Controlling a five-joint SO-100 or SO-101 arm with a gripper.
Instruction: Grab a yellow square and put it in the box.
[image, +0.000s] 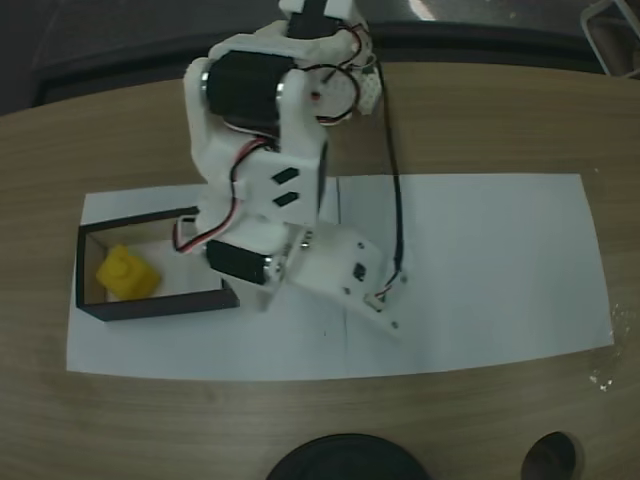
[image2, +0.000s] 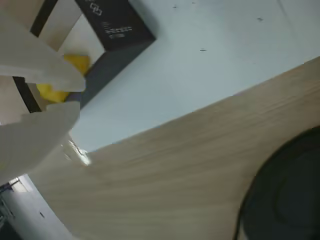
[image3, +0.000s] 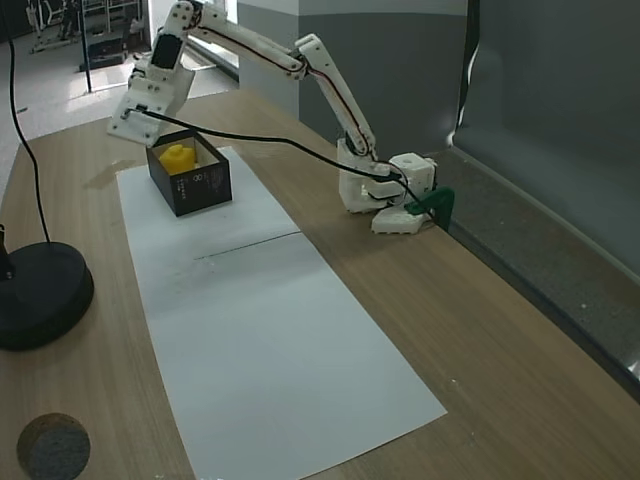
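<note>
One yellow square (image: 126, 272) sits inside the box (image: 160, 304), resting on its pale floor toward the left end as a fixed view shows it, and I can see nothing else in there with it. In the other fixed view the box stands on the white paper sheet (image3: 270, 340) at its far end, the block (image3: 177, 157) showing above the black walls. My gripper (image2: 75, 95) hangs above the box, clear of the block; in the wrist view its two white fingers (image2: 37, 60) are shut with nothing between them. A black round base (image3: 40, 295) rests on the wooden table (image3: 500, 330), well apart from the box.
</note>
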